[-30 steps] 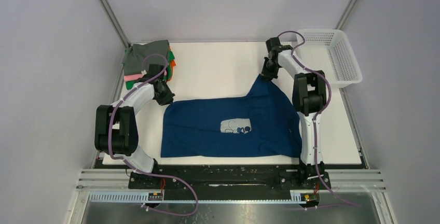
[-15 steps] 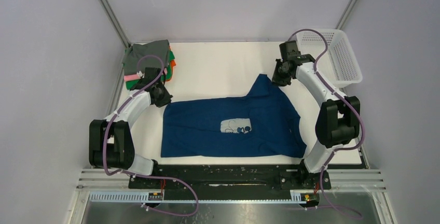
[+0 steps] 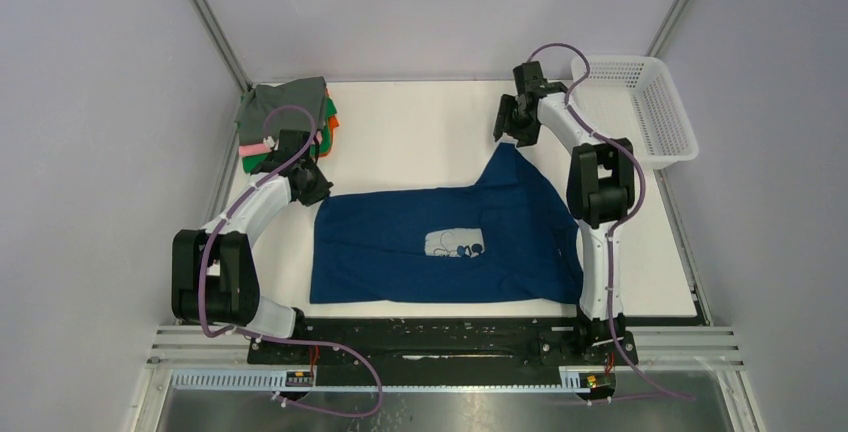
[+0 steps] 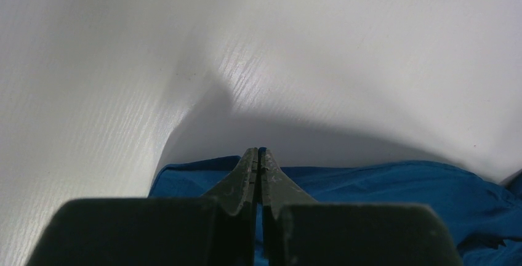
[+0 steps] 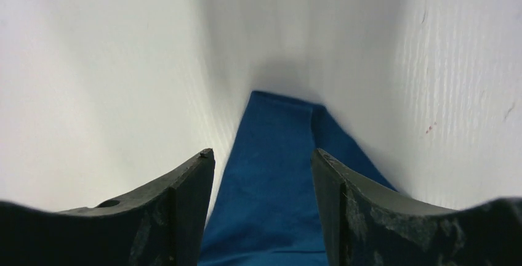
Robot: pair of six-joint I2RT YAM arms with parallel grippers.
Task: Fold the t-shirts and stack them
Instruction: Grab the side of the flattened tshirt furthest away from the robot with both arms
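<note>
A dark blue t-shirt with a small white chest print lies spread across the middle of the white table. One corner of it points toward the back. My left gripper sits at the shirt's far left corner. In the left wrist view its fingers are pressed together with blue cloth pinched between them. My right gripper hovers just behind the pointed corner. Seen from the right wrist, it is open, and the blue tip lies on the table below the gap, untouched. Folded t-shirts are stacked at the back left.
A white mesh basket stands at the back right, partly off the table. The folded stack sits close behind my left arm. Frame posts and grey walls enclose the white table.
My right gripper has opened just behind the shirt's pointed corner, which rests on the table. The right arm swung out right and back. My left gripper stayed shut at its corner.
</note>
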